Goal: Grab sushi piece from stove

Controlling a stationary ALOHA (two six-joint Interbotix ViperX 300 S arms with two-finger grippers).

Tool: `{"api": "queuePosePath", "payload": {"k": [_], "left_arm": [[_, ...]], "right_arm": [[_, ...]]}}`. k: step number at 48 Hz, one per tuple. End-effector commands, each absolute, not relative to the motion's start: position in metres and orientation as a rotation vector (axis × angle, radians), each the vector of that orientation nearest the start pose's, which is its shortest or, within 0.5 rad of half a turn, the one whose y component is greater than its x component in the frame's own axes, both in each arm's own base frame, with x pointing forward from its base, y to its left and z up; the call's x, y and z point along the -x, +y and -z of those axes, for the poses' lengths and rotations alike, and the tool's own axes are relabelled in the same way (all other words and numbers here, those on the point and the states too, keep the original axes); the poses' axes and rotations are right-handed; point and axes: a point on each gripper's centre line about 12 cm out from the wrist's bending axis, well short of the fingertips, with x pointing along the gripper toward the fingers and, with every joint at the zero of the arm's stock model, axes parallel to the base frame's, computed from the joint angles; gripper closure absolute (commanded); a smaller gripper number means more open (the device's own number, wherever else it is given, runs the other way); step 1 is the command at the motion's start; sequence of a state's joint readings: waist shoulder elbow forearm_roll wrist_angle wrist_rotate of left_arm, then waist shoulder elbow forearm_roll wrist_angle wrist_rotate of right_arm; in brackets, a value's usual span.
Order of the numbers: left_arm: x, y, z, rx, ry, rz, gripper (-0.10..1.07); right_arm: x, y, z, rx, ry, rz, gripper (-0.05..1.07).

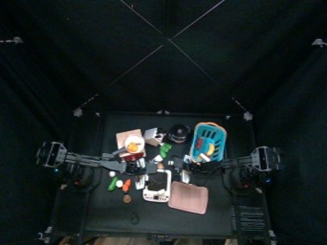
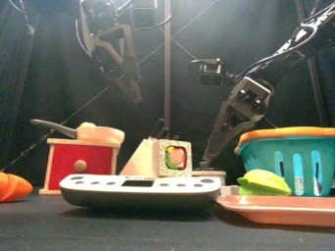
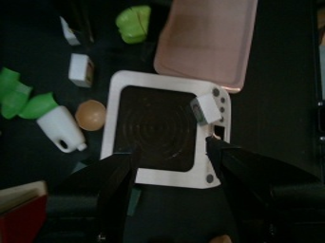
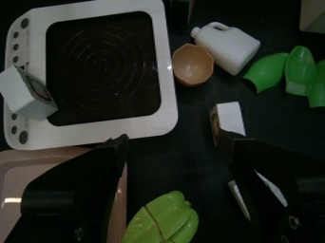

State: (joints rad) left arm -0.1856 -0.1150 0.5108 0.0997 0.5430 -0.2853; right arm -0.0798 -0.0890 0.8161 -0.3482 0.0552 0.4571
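Observation:
The stove [image 3: 165,80] is a white rounded block with a dark round-ringed face, lying at the table's front middle [image 1: 156,184]. The sushi piece [image 3: 211,106], a small white block with a dark band, sits on the stove's white edge strip beside the knob dots; the right wrist view [image 4: 26,90] and the front view [image 2: 165,157] show it too. My left gripper [image 3: 172,176] hangs open above the stove, jaws wide apart with nothing between them. My right gripper [image 4: 178,176] is also open and empty, over the dark table beside the stove [image 4: 102,133].
A salmon-pink mat [image 3: 210,43] lies against the stove, with a green leaf piece [image 4: 165,220] beside it. A white bottle [image 4: 229,43], a brown bowl [image 4: 193,64], a small white block [image 4: 229,119] and green toys [image 4: 286,71] lie nearby. A blue basket [image 2: 295,162] and a red box [image 2: 81,162] flank the stove.

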Motion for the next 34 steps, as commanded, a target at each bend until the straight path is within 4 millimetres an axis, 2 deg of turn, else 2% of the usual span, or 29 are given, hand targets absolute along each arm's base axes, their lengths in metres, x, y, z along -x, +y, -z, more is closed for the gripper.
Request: {"api": "queuePosePath", "payload": {"k": [1, 6, 14, 28, 34], "left_arm": [[-0.375, -0.069, -0.223, 0.075, 0.92, -0.003, 0.06], [-0.384, -0.078, -0.212, 0.088, 0.933, -0.049, 0.06], [-0.398, -0.09, -0.207, 0.125, 0.948, -0.109, 0.06], [-0.424, -0.095, -0.197, 0.125, 1.033, -0.192, 0.06], [-0.429, -0.099, -0.193, 0.142, 1.046, -0.187, 0.06]], "right_arm": [[-0.34, -0.029, -0.165, -0.128, 0.723, 0.133, 0.0], [-0.34, -0.029, -0.164, -0.128, 0.724, 0.132, 0.0], [-0.34, -0.029, -0.164, -0.126, 0.726, 0.132, 0.0], [-0.339, -0.029, -0.164, -0.129, 0.727, 0.133, 0.0], [-0.339, -0.029, -0.164, -0.128, 0.726, 0.132, 0.0]]}}
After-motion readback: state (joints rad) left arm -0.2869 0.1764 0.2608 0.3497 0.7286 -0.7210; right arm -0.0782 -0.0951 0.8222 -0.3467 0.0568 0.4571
